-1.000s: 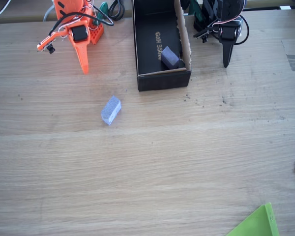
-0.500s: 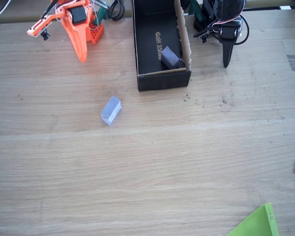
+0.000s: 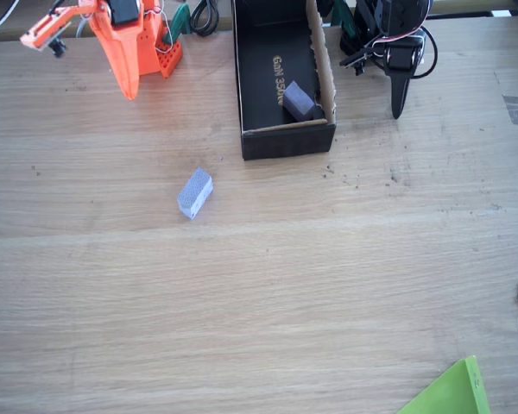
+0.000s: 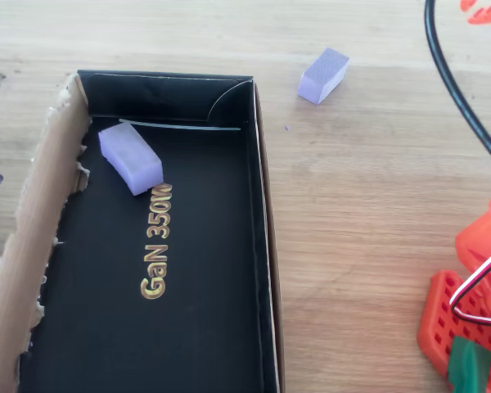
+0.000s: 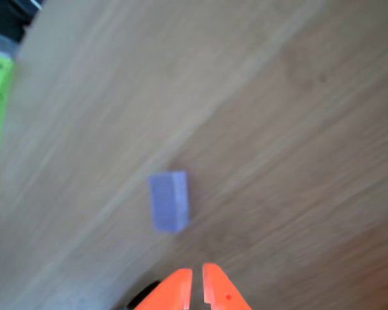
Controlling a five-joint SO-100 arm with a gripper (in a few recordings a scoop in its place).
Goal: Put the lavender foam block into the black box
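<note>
The lavender foam block point(image 3: 195, 193) is lying flat on the bare wooden table point(image 3: 268, 293) in the fixed view, at about seven o'clock from the black box point(image 3: 242, 78) and clear of its near wall. In the overhead view the same block point(image 4: 323, 75) is sitting at about eight o'clock from the box's point(image 4: 266, 270) corner, touching nothing.

Inside the box a darker violet block point(image 3: 298, 101) is resting on the black floor near the brown raw-cardboard flap point(image 3: 325, 65); from overhead it point(image 4: 131, 158) is lying just above the gold lettering point(image 4: 157, 241), close to the torn flap point(image 4: 33, 246).

The orange arm point(image 3: 125, 43) is standing at the table's far edge, at about eleven o'clock from the lavender block and well apart from it. Its gripper point(image 3: 125, 86) is pointing down toward the table with nothing between the fingers. In the wrist view the two orange fingertips point(image 5: 195, 287) are showing a thin slit between them, so the jaws are nearly closed; the picture is blurred, so the gap is hard to judge. The lavender block point(image 5: 169, 201) is lying on the table at about twelve o'clock from those fingertips, apart from them.

A green sheet point(image 3: 449, 392) is poking in at the fixed view's left edge.
</note>
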